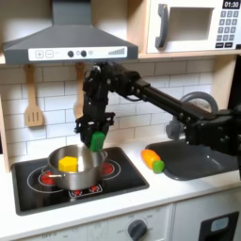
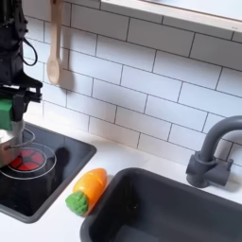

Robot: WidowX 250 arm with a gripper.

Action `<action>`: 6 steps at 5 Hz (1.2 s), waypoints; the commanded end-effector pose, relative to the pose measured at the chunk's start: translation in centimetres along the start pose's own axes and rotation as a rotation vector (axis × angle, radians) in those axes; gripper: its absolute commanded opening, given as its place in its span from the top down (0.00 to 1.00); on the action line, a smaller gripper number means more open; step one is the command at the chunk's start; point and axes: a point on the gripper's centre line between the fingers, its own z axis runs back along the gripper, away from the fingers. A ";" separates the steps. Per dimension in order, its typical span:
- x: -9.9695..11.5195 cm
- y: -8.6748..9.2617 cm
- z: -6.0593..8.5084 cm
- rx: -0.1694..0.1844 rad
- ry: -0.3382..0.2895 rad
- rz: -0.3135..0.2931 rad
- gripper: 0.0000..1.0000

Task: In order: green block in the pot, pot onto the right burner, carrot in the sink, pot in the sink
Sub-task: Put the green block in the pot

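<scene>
In the first exterior view my gripper point(image 1: 96, 132) hangs over the right rim of the silver pot point(image 1: 77, 166) and is shut on the green block point(image 1: 97, 140). The block is in the air, just above the pot's opening. In the second exterior view the gripper point(image 2: 11, 102) holds the block point(image 2: 5, 113) at the left edge, over the pot point(image 2: 5, 149). The pot stands on the black cooktop, between the left and right burners; the right burner point(image 1: 111, 169) point(image 2: 34, 161) is partly bare. The carrot point(image 1: 152, 160) point(image 2: 87, 190) lies on the counter between cooktop and sink point(image 1: 200, 166) point(image 2: 170, 213).
A yellow toy piece point(image 1: 68, 164) lies inside the pot. A dark arched faucet point(image 2: 214, 149) stands behind the sink. Wooden utensils point(image 1: 34, 105) point(image 2: 55, 45) hang on the tiled wall. A range hood point(image 1: 66, 42) and a microwave point(image 1: 193, 24) sit overhead.
</scene>
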 end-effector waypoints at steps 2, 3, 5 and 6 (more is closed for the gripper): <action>0.4 0.4 -0.6 0.020 0.004 -0.006 1.00; 0.2 1.0 -1.1 0.029 0.036 0.004 0.00; 0.3 2.5 -0.6 0.035 0.030 0.026 0.00; 0.3 2.9 -0.8 0.033 0.036 0.039 0.00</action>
